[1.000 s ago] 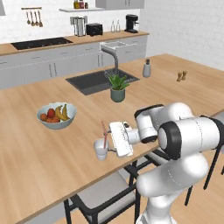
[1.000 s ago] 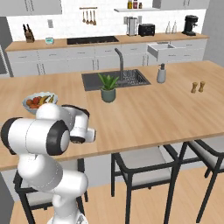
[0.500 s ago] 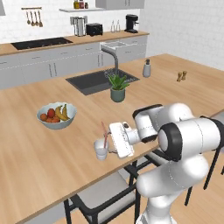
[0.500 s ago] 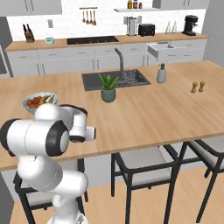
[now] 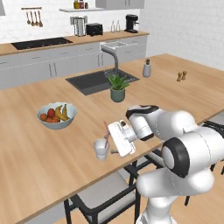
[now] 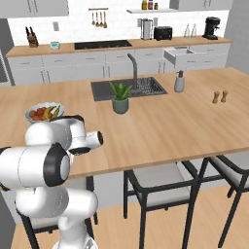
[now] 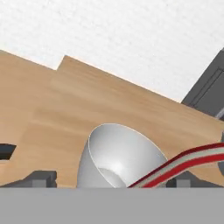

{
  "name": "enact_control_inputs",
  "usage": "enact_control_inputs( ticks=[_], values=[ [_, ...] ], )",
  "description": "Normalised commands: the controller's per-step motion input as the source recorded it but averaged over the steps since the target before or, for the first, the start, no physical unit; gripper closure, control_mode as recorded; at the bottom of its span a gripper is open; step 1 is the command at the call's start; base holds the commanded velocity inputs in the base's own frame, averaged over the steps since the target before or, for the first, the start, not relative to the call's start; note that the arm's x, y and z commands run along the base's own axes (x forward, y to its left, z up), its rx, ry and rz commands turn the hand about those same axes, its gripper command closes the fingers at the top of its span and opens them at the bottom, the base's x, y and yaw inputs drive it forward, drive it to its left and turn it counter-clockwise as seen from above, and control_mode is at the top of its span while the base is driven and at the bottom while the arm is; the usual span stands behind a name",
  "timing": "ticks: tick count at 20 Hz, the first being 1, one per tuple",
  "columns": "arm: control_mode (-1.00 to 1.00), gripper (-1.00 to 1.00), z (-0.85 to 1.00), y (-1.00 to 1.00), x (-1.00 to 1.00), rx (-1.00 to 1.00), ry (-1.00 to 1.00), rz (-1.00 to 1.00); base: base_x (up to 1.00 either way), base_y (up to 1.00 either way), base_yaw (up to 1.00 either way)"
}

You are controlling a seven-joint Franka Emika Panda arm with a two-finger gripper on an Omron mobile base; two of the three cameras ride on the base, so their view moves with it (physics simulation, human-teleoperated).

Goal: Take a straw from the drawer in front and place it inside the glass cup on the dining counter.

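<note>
At centre frame of the left base view, the dining counter (image 5: 43,153) carries the glass cup (image 5: 101,148) near its front edge; the gripper (image 5: 113,141) sits just right of it, whether clenched or released cannot be told; the straw (image 5: 106,133) stands in the cup

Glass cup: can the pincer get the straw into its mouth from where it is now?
Probably yes: the pincer sits right beside the glass cup, the straw already over its open mouth, nothing between.
</note>
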Motion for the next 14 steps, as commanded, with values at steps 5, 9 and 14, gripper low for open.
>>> enact_control_inputs(
  ticks=[5,9,14],
  values=[
    [-1.0,-1.0,0.02,0.0,-0.04,-0.27,-0.1,-0.12,0.0,0.0,0.0],
    [-1.0,-1.0,0.1,0.0,-0.1,-0.26,-0.15,-0.11,0.0,0.0,0.0],
    [-1.0,-1.0,0.05,-0.06,-0.11,-0.25,-0.13,-0.13,0.0,0.0,0.0]
  ],
)
